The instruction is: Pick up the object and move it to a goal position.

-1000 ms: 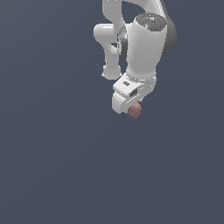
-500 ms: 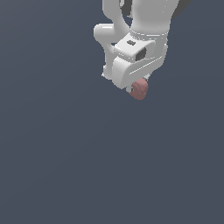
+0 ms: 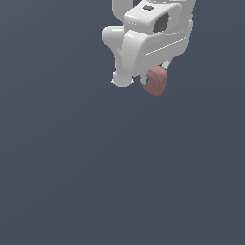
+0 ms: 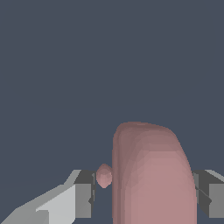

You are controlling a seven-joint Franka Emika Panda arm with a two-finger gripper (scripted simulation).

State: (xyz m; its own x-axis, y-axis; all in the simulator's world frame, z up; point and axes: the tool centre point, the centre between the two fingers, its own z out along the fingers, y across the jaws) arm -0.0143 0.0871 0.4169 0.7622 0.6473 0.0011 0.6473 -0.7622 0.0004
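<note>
Filling pincer point(image 3: 152, 80): pink (smooth) lump point(image 4: 153, 175)

We are looking at a simulated test space rather than any real room: a flat, uniform slate-grey backdrop point(image 3: 72, 167) fills both views, without walls, furniture or shadows. The white robot arm point(image 3: 148, 33) shows smooth, faceted, computer-rendered surfaces that mark the scene as a render.

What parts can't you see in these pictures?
- Gripper fingertips: in the exterior view the pink object partly hides one of them.
- Pink object: the wrist view's edge cuts off its near end.
- Upper arm: cut off by the exterior view's top edge.
- Goal position: no marker shows in either view.
</note>
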